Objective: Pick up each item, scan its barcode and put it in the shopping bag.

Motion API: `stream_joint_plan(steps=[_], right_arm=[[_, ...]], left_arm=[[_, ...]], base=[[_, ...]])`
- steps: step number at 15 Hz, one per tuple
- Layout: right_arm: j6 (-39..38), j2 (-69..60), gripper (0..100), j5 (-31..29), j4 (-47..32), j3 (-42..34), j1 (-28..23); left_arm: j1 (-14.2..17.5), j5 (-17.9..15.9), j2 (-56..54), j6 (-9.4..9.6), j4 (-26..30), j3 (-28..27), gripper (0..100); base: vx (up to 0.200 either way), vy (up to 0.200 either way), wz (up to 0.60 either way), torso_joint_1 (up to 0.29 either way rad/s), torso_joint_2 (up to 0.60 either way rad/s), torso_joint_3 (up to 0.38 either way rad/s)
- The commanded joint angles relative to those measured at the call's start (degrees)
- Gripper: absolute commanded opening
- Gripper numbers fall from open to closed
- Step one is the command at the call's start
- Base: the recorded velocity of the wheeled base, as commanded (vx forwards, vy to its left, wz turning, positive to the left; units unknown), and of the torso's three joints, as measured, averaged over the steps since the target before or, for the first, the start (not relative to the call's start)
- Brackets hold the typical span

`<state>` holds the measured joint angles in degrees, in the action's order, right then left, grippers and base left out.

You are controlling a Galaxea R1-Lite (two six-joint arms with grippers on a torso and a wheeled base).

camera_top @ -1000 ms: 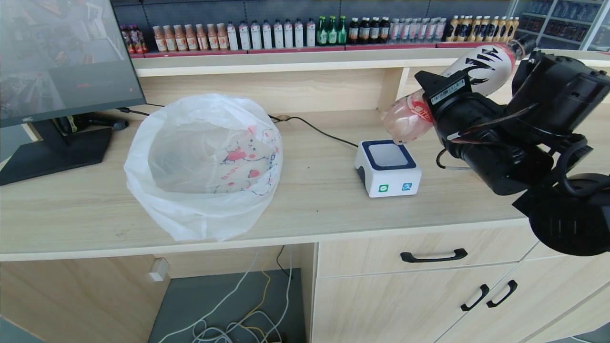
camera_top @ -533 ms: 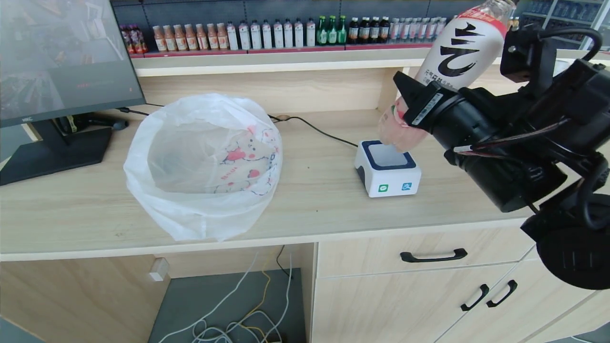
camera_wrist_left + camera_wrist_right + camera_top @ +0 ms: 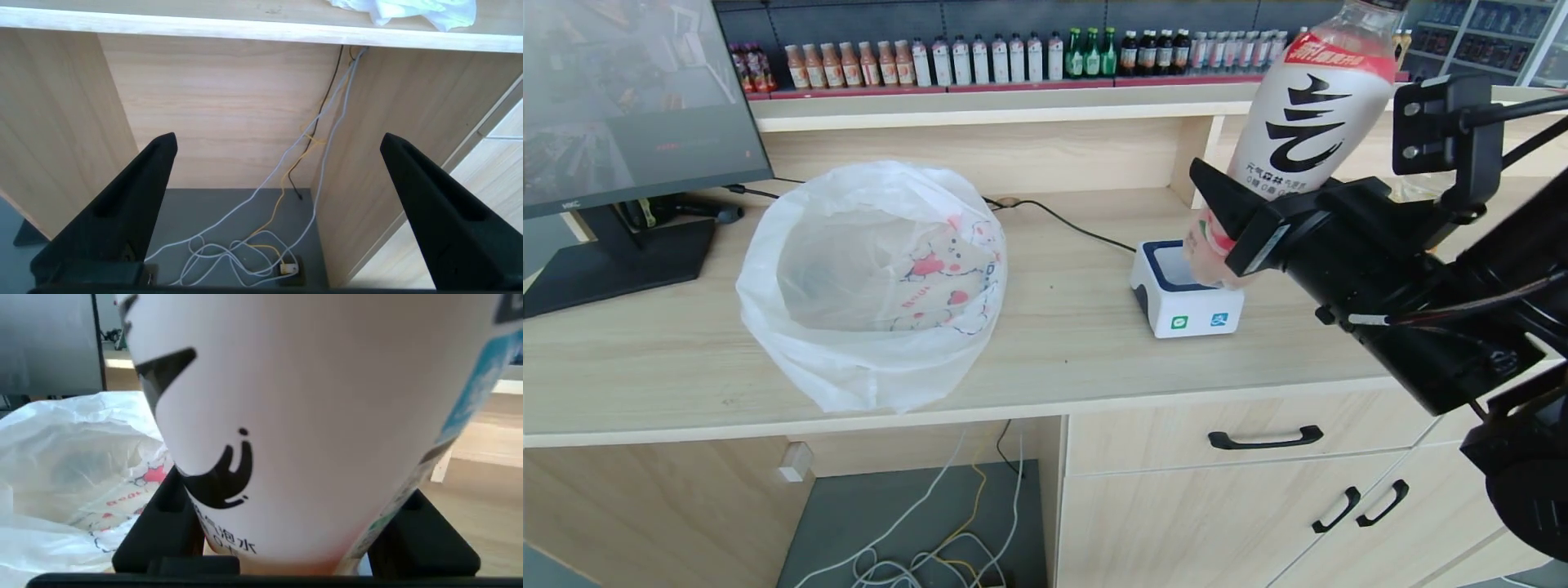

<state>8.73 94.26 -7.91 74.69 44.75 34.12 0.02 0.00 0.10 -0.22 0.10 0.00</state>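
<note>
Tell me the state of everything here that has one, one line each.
bottle, gripped near upright, base over the barcode scanner
right gripper, shut on bottle
left gripper, open, above counter level
shopping bag, open, mouth up
barcode scanner, standing on the counter
drawer, shut
monitor, on

You rolled the right gripper [image 3: 1232, 222] so the bottle [image 3: 1311, 122] went from lying almost sideways, cap toward the right, to standing near upright with its cap up. You also moved it a short way, nearly level. Its pink base, which had hung at the far right corner of the scanner [image 3: 1188, 306], ended over the scanner's window, covering its right part.
</note>
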Motion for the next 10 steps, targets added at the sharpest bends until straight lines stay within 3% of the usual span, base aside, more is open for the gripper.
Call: stream_joint_plan(steps=[1, 4, 10], right_arm=[[1.4, -1.0, 0, -0.1, 1.2, -0.6, -0.6], [1.1, -0.5, 0, -5.9, 3.7, -1.2, 0.3], [0.7, 0.1, 0, -6.7, 5.1, -3.4, 2.4]], left_arm=[[0.0, 0.0, 0.0, -0.04, 0.0, 0.0, 100], [0.1, 0.0, 0.0, -0.13, 0.0, 0.0, 100], [0.1, 0.0, 0.0, -0.22, 0.0, 0.0, 100]], base=[[0.000, 0.000, 0.00, 0.000, 0.00, 0.000], [0.000, 0.200, 0.00, -0.001, 0.00, 0.002], [0.000, 0.200, 0.00, 0.002, 0.00, 0.002]])
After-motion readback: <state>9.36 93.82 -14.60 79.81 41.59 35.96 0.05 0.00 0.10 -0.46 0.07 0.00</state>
